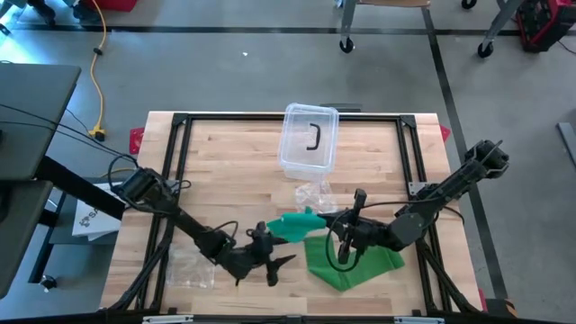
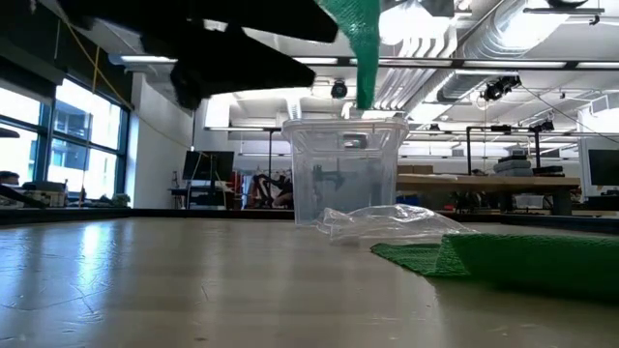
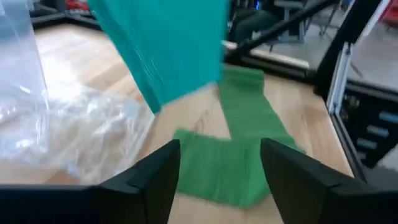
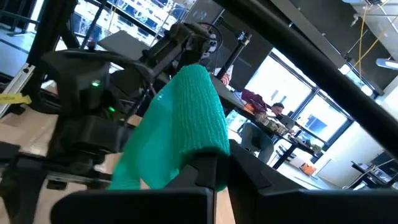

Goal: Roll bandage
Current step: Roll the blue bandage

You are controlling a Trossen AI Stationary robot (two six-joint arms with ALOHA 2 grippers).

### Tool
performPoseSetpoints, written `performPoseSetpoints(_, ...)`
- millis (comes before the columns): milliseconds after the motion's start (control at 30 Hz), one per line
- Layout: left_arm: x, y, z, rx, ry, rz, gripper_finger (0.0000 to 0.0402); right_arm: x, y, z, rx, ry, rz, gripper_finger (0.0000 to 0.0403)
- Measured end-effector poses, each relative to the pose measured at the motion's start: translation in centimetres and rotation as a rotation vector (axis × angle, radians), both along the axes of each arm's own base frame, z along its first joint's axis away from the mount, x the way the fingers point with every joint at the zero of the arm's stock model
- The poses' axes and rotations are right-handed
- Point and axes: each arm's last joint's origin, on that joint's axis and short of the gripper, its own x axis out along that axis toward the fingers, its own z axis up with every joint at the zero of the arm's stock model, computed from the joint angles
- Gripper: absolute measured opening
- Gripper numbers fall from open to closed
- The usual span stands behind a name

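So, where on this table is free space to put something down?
Bare wood lies left of the clear container and right of it. The near middle is crowded: left hand, right hand, green bandage, and plastic wrap.

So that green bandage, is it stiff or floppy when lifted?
Probably floppy: the green bandage lies in folds on the table. Likely light too.
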Motion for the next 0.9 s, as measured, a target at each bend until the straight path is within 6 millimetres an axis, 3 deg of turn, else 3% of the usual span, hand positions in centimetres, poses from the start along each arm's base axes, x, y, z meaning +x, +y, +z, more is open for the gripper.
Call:
performPoseSetpoints(267,1.0,0.4,2.6,0.052,-0.189,-0.069,0.0225,0.0,0.0,0.0,-0.007,0.003,0.0,0.0012)
performPoseSetpoints(433,1.2,0.6,3.1,-0.036,-0.252,-0.065,0.0218,0.0,0.0,-0.1,-0.011,0.013,-0.016,0.0012)
performPoseSetpoints(567,1.2,0.4,3.1,-0.163,-0.268,-0.105,0.016,-0.1,-0.3,-0.2,-0.009,0.018,-0.103,0.0012)
performPoseSetpoints(733,0.7,-0.6,3.9,-0.307,-0.341,-0.249,0.0024,-0.2,-0.6,-0.3,-0.033,0.041,-0.23,0.0011)
performPoseSetpoints(900,-1.2,-2.6,6.1,-0.364,-0.481,-0.358,0.0011,-0.4,-0.8,-1.3,-0.086,0.119,-0.324,0.0003)
